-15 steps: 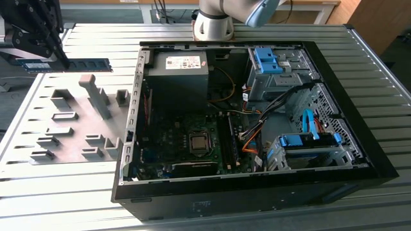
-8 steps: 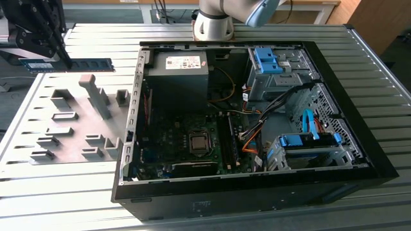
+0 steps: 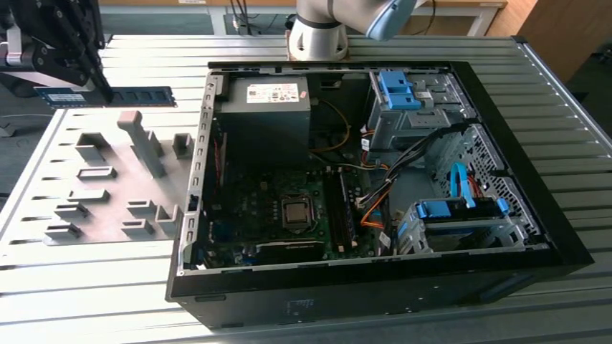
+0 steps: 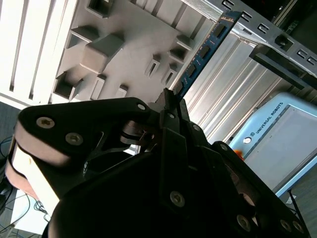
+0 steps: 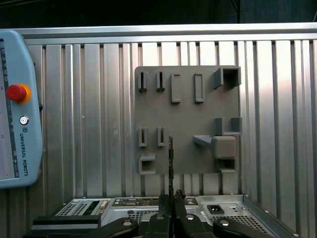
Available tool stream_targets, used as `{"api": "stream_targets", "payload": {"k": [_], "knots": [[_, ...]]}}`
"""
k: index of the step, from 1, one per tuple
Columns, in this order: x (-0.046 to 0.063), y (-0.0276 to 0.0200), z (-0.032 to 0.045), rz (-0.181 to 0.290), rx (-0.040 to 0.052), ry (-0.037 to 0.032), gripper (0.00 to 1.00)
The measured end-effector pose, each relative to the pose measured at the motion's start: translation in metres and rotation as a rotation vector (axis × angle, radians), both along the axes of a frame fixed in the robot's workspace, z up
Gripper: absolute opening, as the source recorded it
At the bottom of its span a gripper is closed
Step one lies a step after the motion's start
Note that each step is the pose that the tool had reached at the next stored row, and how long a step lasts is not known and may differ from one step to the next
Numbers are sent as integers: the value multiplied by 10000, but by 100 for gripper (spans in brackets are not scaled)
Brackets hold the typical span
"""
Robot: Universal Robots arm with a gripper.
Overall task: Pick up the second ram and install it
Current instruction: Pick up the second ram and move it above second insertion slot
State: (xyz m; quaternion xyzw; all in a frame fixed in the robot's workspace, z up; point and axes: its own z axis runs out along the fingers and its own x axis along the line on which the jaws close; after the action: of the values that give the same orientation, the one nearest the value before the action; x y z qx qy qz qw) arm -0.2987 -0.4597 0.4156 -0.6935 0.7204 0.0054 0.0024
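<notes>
one gripper (image 3: 94,86), jaws clamped on one second ram (image 3: 134,96), blue stick held level in the air over one grey slotted tray (image 3: 110,190). one open computer case (image 3: 560,236) beside the tray. one teach pendant (image 5: 15,124). ribbed metal table (image 3: 96,287); desks behind.

Count: one thin blue circuit-board stick (image 3: 142,96); one open black computer tower (image 3: 363,301); one grey slotted plastic tray (image 3: 120,183); two light-blue plastic drive-bay latches (image 3: 396,89), possibly more.

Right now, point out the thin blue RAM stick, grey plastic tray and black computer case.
RAM stick (image 3: 143,95): exterior view, chip face.
Grey tray (image 3: 115,188): exterior view, bare base.
Black case (image 3: 383,297): exterior view, near wall.
</notes>
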Motion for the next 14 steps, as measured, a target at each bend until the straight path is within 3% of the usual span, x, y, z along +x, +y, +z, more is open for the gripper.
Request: {"api": "stream_targets", "payload": {"k": [14], "knots": [[122,0,0,0,0,-1,14]]}}
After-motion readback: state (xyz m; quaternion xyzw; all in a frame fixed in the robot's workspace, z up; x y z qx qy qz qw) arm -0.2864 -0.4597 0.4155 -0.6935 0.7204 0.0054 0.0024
